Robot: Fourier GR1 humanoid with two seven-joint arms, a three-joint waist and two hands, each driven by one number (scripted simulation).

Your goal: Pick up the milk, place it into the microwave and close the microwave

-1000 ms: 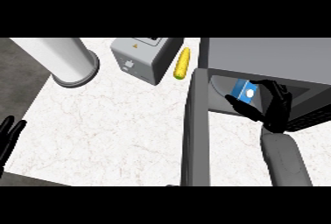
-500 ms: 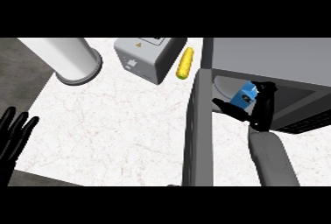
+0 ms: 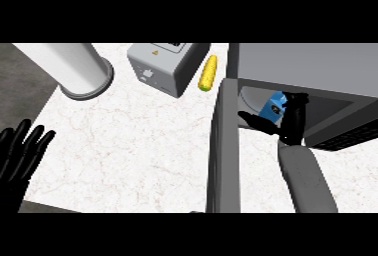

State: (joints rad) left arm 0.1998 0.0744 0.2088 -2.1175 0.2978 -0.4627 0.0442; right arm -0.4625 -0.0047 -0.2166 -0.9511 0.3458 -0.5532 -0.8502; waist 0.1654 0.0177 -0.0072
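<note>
The milk [image 3: 275, 105], a small blue carton, is tilted just inside the open microwave [image 3: 310, 67] at the right. My right hand [image 3: 294, 121] reaches into the cavity and is shut on the carton, with its thumb at the carton's lower left and its fingers along the right side. The hand hides the carton's lower part. The microwave's door [image 3: 224, 150] stands open, seen edge-on as a grey bar left of my right forearm. My left hand [image 3: 22, 150] rests open, fingers up, at the lower left edge, far from the milk.
A grey toaster [image 3: 164, 66] stands at the back middle, with a yellow corn cob [image 3: 209, 73] lying between it and the microwave. A white cylinder [image 3: 74, 67] stands at the back left. The counter's left edge [image 3: 40, 107] drops to dark floor.
The right hand has carried the milk a little deeper into the microwave. The left hand has come up further into view at the lower left.
</note>
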